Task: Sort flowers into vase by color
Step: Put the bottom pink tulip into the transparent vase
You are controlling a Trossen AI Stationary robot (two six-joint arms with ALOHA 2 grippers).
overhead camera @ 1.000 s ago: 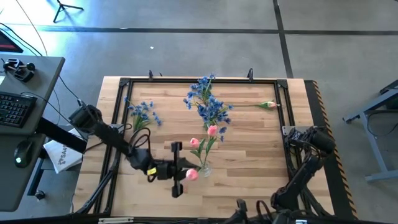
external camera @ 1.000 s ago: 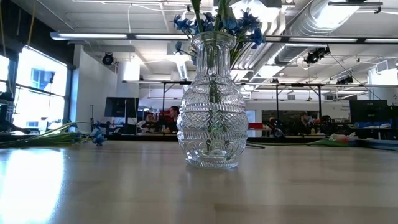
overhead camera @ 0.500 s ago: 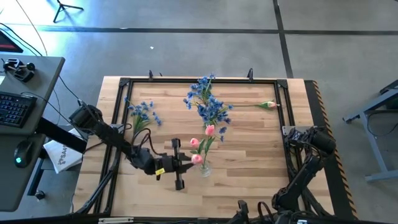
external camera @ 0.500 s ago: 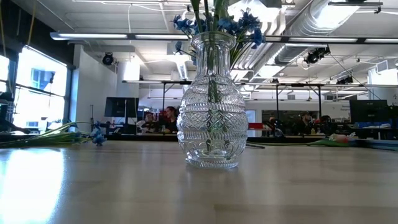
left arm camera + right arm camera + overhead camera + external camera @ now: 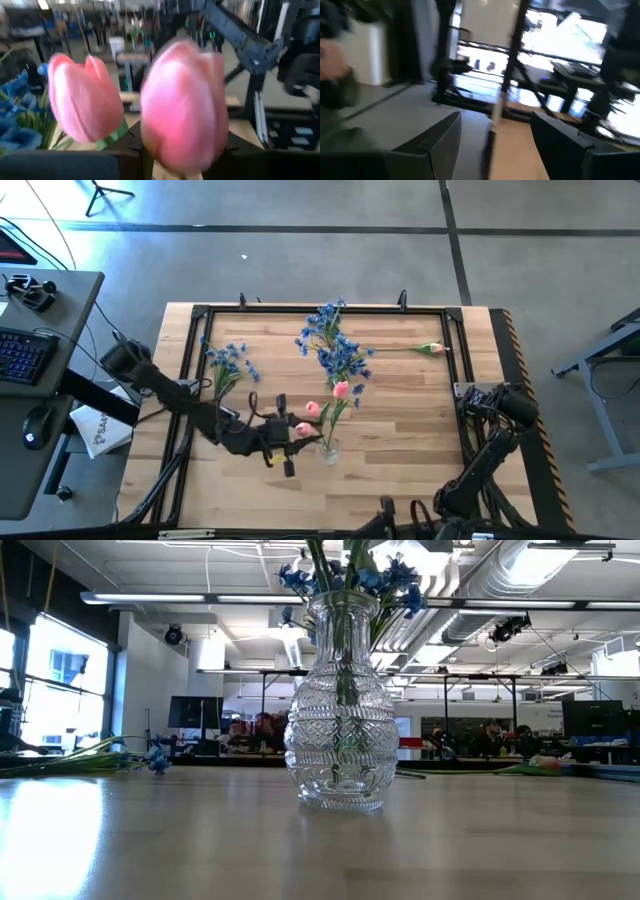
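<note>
My left gripper (image 5: 290, 436) is opening around a pink tulip (image 5: 301, 429) just left of the clear glass vase (image 5: 328, 450). Two pink tulips (image 5: 313, 408) stand in that vase, leaning toward the far edge. In the left wrist view the nearer bud (image 5: 182, 105) fills the middle, with another tulip (image 5: 85, 97) beyond it. A large blue spray (image 5: 335, 345) sits at the far middle. A smaller blue spray (image 5: 228, 360) lies flat at far left, and a single tulip (image 5: 431, 348) lies at far right. My right gripper (image 5: 492, 145) is open, moving at the right of the table's near edge. My left gripper is letting go of the pink tulip, its fingers opening around the bud (image 5: 185, 167), coming level from the table's left. The bud itself hides where the fingers meet the stem. The tulip is lifted clear of the table, bud between the fingers, a thin stem (image 5: 315, 438) running toward the vase.
A black frame (image 5: 320, 310) runs around the wooden table top. In the low view the patterned glass vase (image 5: 340, 720) stands in the middle with green stems inside and blue blossoms (image 5: 395, 575) above its rim. A desk with a keyboard (image 5: 20, 355) stands to the left.
My left gripper has moved from the near side of the vase toward the far edge and a little left, turning as it went. It was shut and is now opening around the tulip. The bud has travelled from beside the vase's near-left side to its left side.
</note>
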